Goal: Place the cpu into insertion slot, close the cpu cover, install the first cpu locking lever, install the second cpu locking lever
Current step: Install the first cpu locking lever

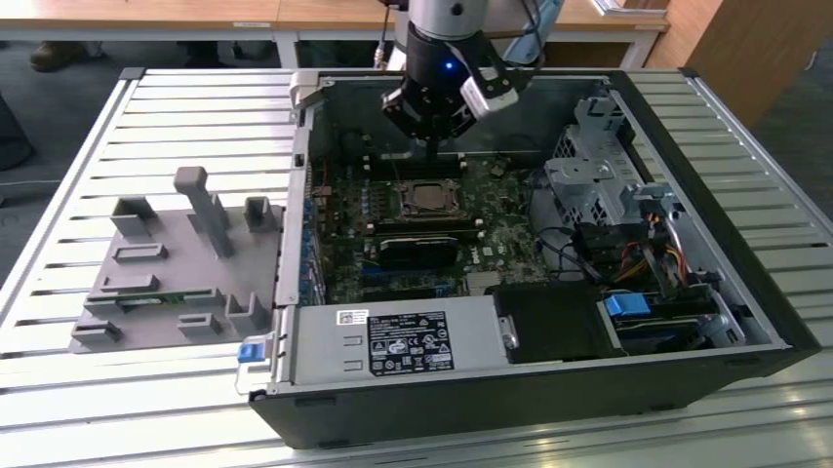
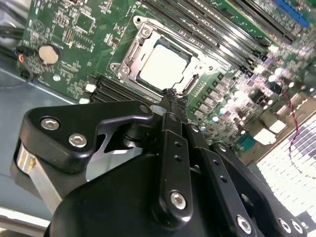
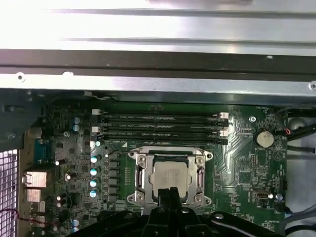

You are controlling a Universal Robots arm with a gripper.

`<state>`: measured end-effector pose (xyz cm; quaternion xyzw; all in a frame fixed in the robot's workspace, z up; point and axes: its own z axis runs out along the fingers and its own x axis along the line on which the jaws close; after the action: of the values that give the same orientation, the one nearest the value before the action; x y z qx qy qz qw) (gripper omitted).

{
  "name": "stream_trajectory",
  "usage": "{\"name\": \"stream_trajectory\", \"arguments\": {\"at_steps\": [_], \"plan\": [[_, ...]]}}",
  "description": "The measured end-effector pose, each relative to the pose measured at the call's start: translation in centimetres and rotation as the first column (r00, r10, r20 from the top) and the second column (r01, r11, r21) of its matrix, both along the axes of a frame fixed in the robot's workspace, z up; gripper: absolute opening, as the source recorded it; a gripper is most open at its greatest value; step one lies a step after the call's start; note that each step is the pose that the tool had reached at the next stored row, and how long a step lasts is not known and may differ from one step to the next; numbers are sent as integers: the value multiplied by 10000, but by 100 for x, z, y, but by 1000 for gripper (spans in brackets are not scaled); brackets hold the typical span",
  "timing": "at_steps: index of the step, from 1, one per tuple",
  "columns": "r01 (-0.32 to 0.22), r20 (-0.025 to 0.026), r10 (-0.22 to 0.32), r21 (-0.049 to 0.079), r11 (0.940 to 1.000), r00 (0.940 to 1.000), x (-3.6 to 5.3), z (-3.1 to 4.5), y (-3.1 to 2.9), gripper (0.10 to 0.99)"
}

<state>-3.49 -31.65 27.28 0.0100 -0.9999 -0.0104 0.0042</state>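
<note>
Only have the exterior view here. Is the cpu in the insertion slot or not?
Observer: Yes. In both wrist views the cpu lies flat in the insertion slot, with its silver top facing up.
Operator: Cover up or down?
Observer: Down. The cpu cover lies flat around the chip, and its cut-out frames the silver top.
Operator: Where is the claw relative to it?
Observer: In the first wrist view the claw has its tip at the edge of the cover. The fingers are together with nothing between them. I can't tell if it is touching.
</note>
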Motion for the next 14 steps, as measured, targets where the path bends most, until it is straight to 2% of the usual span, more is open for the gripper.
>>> {"name": "stream_trajectory", "arguments": {"at_steps": [5, 14], "plan": [[-565, 3, 565, 0, 9984, 9984, 0, 0, 0, 106], [-1134, 38, 1134, -2, 9936, 9935, -1, -2, 0, 106]]}}
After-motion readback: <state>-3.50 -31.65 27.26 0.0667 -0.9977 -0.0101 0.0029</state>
